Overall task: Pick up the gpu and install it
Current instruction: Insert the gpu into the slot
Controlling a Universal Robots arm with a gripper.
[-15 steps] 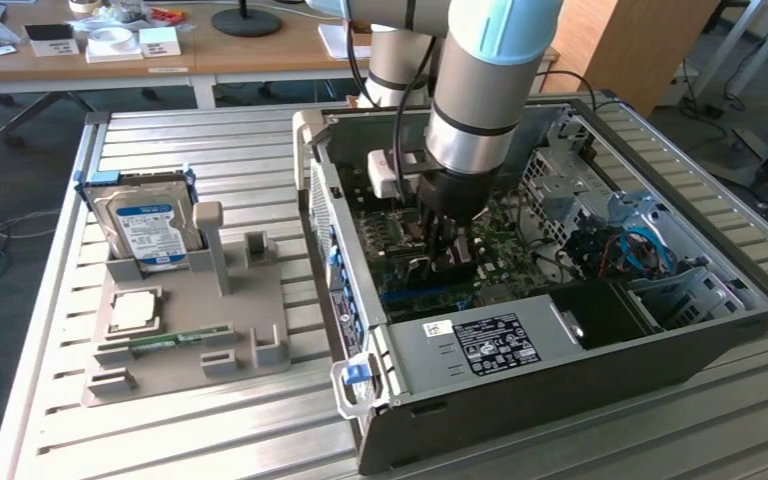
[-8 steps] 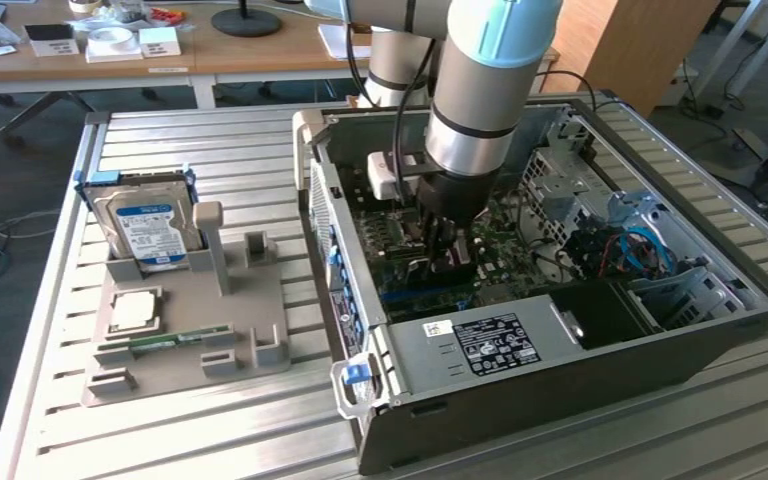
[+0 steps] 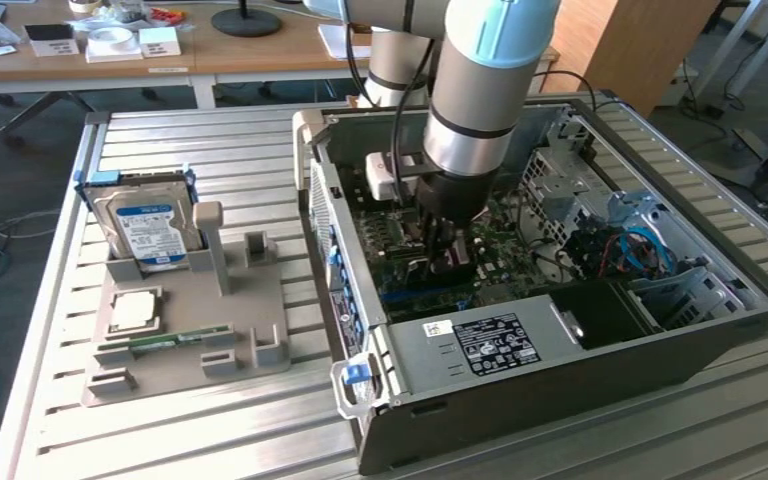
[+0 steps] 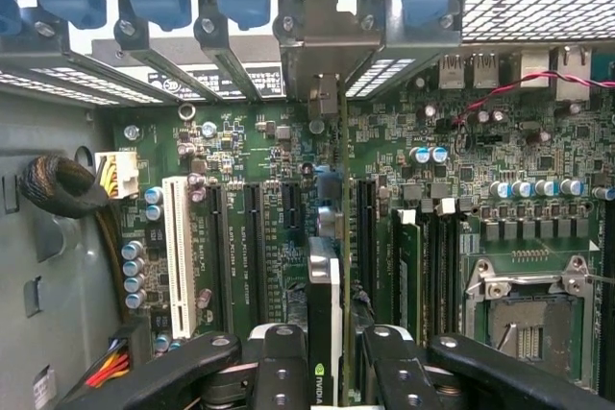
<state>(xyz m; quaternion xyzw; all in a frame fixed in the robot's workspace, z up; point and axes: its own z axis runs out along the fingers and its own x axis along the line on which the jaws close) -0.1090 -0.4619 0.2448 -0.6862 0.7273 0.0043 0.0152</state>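
Jaws of the gripper (image 4: 325, 372) clamp the gpu (image 4: 327, 276) edge-on, upright over the motherboard (image 4: 259, 237) slots inside the computer case (image 3: 518, 370), lined up for seating.

Arm: one, grey with a pale blue joint cap, reached steeply downward from above; wrist held near vertical. Claw (image 3: 446, 262): black, pointed straight down; in the wrist view its two fingers (image 4: 279, 372) stood close together, partly closed, clamped from both sides on a thin card held edge-on between them.
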